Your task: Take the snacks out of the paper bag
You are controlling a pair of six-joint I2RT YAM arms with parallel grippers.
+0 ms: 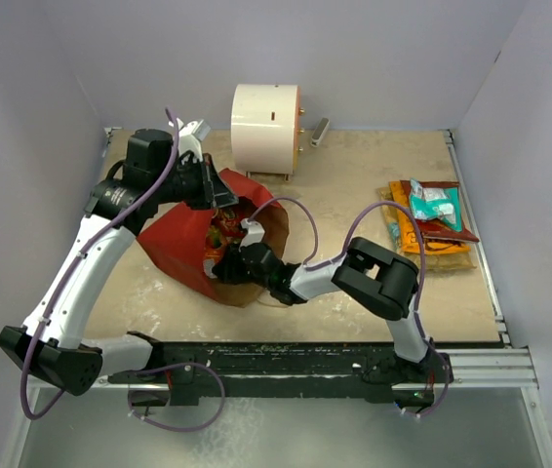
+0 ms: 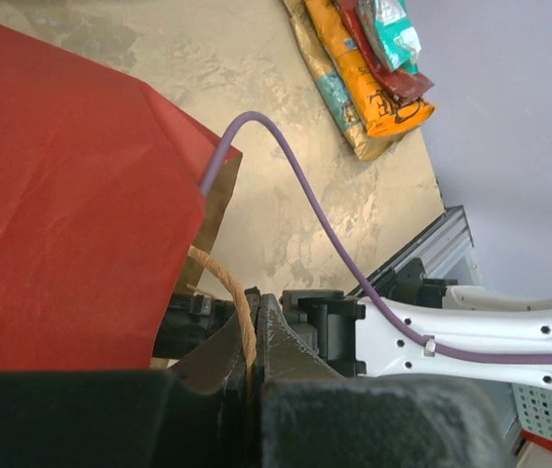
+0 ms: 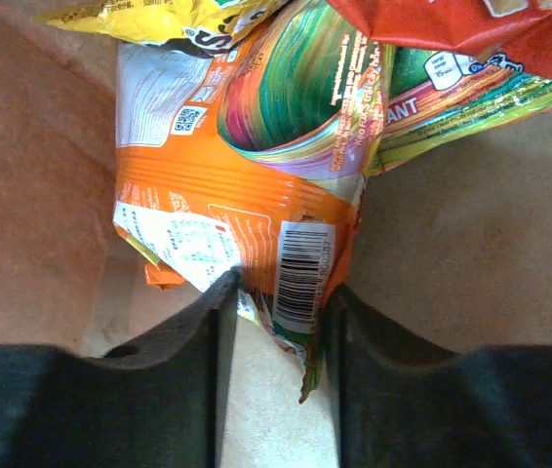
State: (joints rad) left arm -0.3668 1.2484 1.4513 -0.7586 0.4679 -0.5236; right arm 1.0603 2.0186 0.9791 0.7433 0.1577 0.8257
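The red paper bag [image 1: 174, 244] lies on its side, its brown mouth [image 1: 268, 229] facing right; it also shows in the left wrist view [image 2: 61, 195]. My left gripper [image 1: 219, 195] is at the bag's upper rim and is shut on its twine handle [image 2: 242, 312]. My right gripper [image 1: 229, 261] reaches into the mouth. It is open [image 3: 281, 292], and the barcode end of an orange packet [image 3: 237, 205] lies between its fingers. Behind it are a yellow packet [image 3: 159, 19], a red packet [image 3: 452, 29] and a striped green packet [image 3: 295, 88]. Several packets [image 1: 432, 219] lie on the table at the right.
A white cylinder [image 1: 264, 127] stands at the back centre with a small grey object [image 1: 319, 132] beside it. Walls close the table on three sides. The right arm's purple cable [image 2: 305, 195] arcs over the bag mouth. The pile of packets shows in the left wrist view [image 2: 374, 78].
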